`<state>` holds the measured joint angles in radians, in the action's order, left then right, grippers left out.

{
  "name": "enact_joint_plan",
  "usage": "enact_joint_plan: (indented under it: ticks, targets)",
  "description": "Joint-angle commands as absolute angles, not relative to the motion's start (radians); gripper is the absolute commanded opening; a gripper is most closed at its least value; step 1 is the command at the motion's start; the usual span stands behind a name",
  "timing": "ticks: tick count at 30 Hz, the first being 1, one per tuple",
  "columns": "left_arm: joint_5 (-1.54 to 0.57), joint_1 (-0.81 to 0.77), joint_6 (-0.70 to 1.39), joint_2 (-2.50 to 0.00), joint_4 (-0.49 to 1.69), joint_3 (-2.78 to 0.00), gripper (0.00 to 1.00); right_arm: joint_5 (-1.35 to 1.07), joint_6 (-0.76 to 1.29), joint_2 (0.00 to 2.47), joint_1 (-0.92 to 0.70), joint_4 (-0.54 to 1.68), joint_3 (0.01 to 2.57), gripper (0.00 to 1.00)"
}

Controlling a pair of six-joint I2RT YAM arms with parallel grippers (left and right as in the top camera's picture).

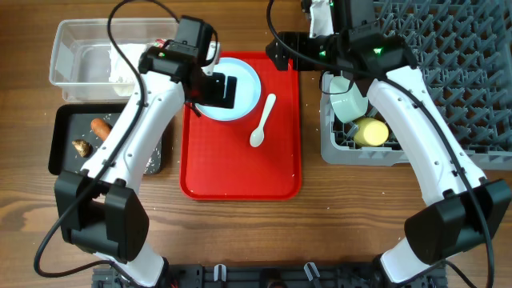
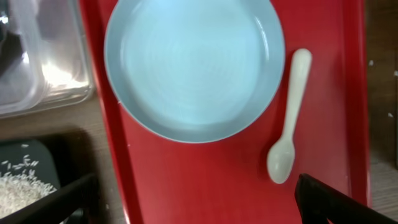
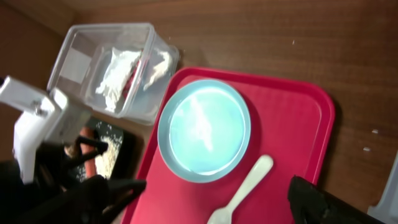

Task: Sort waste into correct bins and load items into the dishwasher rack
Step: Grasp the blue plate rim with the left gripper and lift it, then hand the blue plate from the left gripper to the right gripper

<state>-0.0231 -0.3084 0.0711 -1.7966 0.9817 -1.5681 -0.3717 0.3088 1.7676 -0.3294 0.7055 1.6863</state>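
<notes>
The light-blue plate (image 2: 193, 65) lies flat on the red tray (image 1: 240, 172). The white spoon (image 2: 287, 118) lies just beside it on the same tray. The left gripper (image 2: 196, 180) hangs over the plate with its fingers wide apart, holding nothing. The right gripper (image 3: 217, 182) is spread wide too, and nothing is in it. The clear tub (image 1: 64, 56) has white tissue (image 3: 115, 78) in it. The black tray (image 1: 64, 124) has the carrot piece (image 1: 100, 126), the brown lump (image 1: 81, 146) and rice (image 2: 22, 186). A bowl (image 1: 348, 100) and the yellow cup (image 1: 370, 132) sit in the grey rack (image 1: 456, 56).
</notes>
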Motion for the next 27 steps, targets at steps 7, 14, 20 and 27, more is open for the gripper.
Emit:
enact_joint_plan:
  ticks: [7, 14, 20, 27]
  targets:
    - [-0.016, -0.334, 0.144, -1.796, 0.957, -1.581, 1.00, -0.261, 0.481, 1.980, -0.393, 0.548, 1.693, 0.79]
    - [-0.006, -0.314, 0.348, -1.796, 0.962, -1.581, 0.98, -0.261, 0.569, 2.128, -0.400, 0.495, 1.693, 0.63]
    - [-0.006, -0.289, 0.380, -1.796, 0.966, -1.580, 0.99, -0.234, 0.634, 2.208, -0.430, 0.446, 1.693, 0.45]
    - [-0.009, -0.230, 0.405, -1.796, 0.981, -1.580, 1.00, -0.231, 0.711, 2.316, -0.461, 0.416, 1.693, 0.36]
